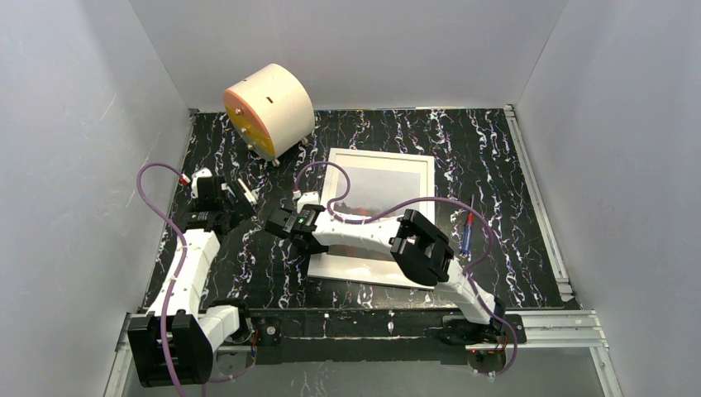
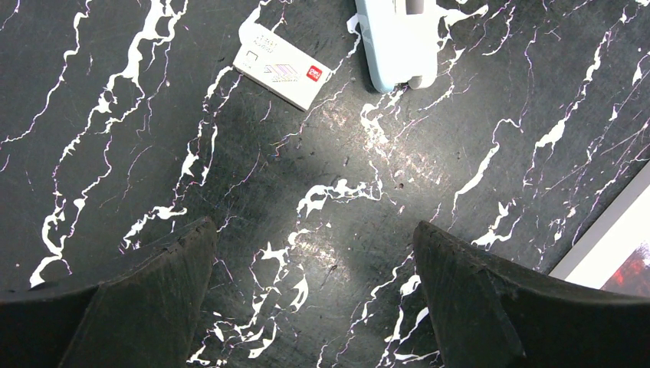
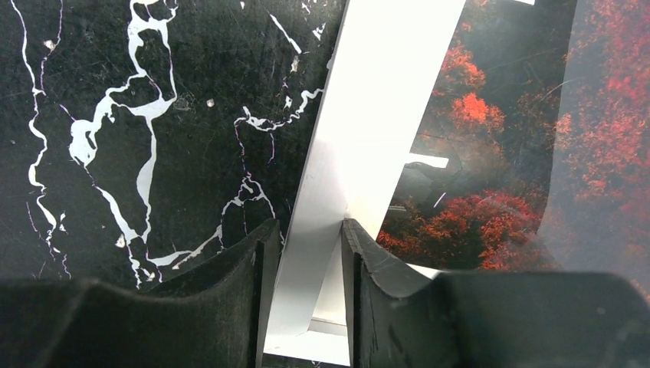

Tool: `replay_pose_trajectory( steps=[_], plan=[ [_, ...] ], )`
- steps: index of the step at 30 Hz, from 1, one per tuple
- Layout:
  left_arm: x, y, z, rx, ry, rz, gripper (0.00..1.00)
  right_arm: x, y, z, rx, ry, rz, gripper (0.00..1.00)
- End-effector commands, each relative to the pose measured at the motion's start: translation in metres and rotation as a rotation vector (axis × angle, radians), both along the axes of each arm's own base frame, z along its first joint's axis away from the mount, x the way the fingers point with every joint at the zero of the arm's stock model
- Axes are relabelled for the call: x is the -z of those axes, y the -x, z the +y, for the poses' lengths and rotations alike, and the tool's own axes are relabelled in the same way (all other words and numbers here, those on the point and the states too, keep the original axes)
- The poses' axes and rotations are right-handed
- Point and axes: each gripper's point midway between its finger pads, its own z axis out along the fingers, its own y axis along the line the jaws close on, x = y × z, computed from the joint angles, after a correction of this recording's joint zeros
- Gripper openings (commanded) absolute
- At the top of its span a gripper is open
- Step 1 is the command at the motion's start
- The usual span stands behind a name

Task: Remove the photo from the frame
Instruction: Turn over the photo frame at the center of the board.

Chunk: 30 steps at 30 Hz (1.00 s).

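The white frame (image 1: 380, 155) lies flat on the black marble table, right of centre. The photo (image 1: 382, 184) sits in it face up, pale mist at the far end and red trees nearer. My right gripper (image 1: 288, 225) reaches across to the frame's left edge. In the right wrist view its jaws (image 3: 306, 230) are closing on the white frame edge (image 3: 375, 115), with the red trees of the photo (image 3: 490, 153) just to the right. My left gripper (image 1: 225, 192) is open and empty over bare table (image 2: 314, 230), left of the frame's corner (image 2: 609, 245).
A cream cylinder with an orange face (image 1: 266, 110) stands at the back left. A blue and red pen (image 1: 468, 233) lies right of the frame. A small white card (image 2: 282, 70) and a pale plastic object (image 2: 398, 42) lie beyond my left gripper. Grey walls enclose the table.
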Motion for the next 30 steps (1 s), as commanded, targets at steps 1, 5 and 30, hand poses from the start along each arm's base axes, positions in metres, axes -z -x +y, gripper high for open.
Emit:
replay_pose_trajectory(
  steps=[1, 5, 30],
  plan=[
    [-0.01, -0.001, 0.006, -0.018, -0.023, -0.017, 0.98, 0.007, 0.001, -0.003, 0.034, 0.027, -0.006, 0.43],
    [-0.009, -0.002, 0.004, -0.011, -0.017, -0.016, 0.98, 0.002, -0.001, -0.002, 0.051, 0.013, -0.02, 0.42],
    [-0.012, -0.013, -0.05, 0.272, 0.174, -0.087, 0.98, -0.033, 0.015, 0.022, 0.021, -0.193, -0.035, 0.21]
  ],
)
